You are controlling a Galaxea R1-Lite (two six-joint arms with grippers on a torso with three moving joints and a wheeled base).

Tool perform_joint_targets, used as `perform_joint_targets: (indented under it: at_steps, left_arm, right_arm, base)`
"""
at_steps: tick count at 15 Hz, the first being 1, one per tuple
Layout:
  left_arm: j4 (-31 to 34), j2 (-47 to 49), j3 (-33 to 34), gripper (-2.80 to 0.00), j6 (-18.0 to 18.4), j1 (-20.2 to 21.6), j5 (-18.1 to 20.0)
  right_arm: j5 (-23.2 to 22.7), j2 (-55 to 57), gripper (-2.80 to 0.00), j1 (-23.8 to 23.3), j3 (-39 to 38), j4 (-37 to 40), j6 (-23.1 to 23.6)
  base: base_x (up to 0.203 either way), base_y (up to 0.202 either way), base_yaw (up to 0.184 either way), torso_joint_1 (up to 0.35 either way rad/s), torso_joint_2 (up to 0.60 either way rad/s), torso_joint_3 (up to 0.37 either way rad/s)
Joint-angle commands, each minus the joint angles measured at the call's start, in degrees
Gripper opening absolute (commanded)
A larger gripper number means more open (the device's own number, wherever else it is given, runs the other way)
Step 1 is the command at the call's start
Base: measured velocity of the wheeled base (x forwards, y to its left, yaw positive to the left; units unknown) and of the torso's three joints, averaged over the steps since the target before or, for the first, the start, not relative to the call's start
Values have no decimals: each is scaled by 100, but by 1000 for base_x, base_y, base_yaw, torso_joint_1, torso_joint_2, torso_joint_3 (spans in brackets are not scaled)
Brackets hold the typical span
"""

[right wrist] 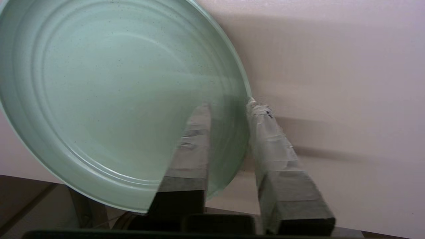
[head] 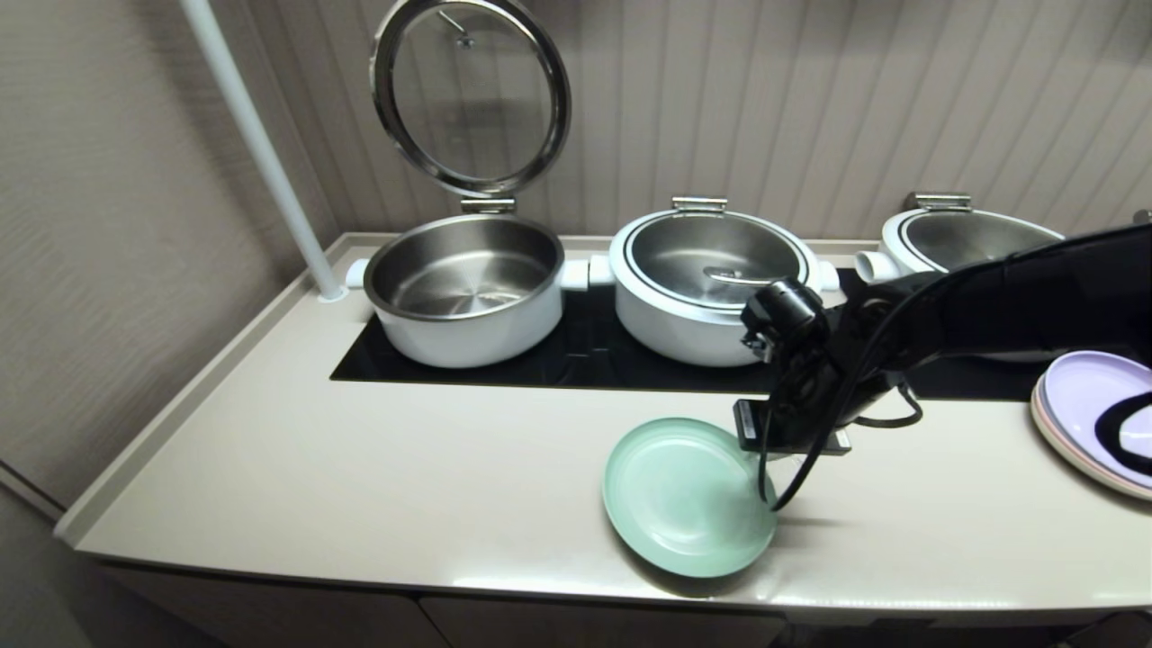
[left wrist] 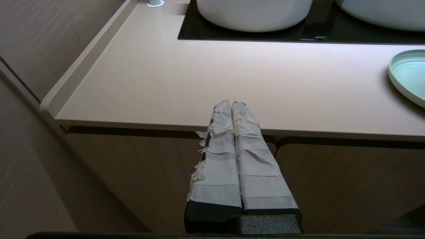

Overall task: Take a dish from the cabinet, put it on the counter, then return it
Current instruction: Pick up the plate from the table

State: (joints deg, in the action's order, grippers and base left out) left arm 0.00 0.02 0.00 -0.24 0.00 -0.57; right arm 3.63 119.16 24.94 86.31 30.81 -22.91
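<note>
Dish (head: 688, 495), pale mint green, lies on the tabletop (head: 360, 450) close to its front edge, in front of the middle pot (head: 711, 283) and just forward of the black glass panel (head: 576, 355); part of its rim juts slightly past the tabletop's front edge. The right claw (right wrist: 229, 106) reaches in from the right over the dish's right side, one finger above the inside of the dish and the other outside the rim, its taped tip touching or just beside the rim. The fingers stand a little apart with the rim between them; they are opening, not clamping the dish. On the glass panel behind the dish stand three white pots: the left pot (head: 463, 288) has its glass lid (head: 472, 94) swung upright, the middle pot is lidded, and the right pot (head: 954, 238) is partly hidden by the black arm. To the right of the dish, well apart from it, a stack of plates (head: 1080, 414) with a lilac one on top sits on the tabletop. A white pole (head: 261, 148) rises from the tabletop left of the left pot. The left claw (left wrist: 232, 104) is parked low in front of the cabinet (left wrist: 132, 179) doors, left of the dish, with its taped fingers pressed together and nothing between them.
</note>
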Motion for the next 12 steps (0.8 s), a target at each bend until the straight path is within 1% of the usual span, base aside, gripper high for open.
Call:
perform_joint_targets:
  at_steps: [1, 7, 10, 12]
  left_arm:
    - [0, -2, 0, -280, -2, 0, -4]
    - [0, -2, 0, -280, -2, 0, -4]
    - [0, -2, 0, -280, -2, 0, 1]
    - [0, -2, 0, -280, -2, 0, 3]
  right_arm:
    - [6, 54, 0, 2, 80, 22, -21]
    - [15, 114, 0, -7, 124, 13, 38]
    - [207, 255, 0, -4, 149, -1, 64]
    - [241, 321, 0, -7, 132, 6, 177]
  base:
    - [0, 0, 0, 0, 0, 0]
    - [0, 0, 0, 0, 0, 0]
    - [0, 0, 0, 0, 0, 0]
    - [0, 0, 0, 0, 0, 0]
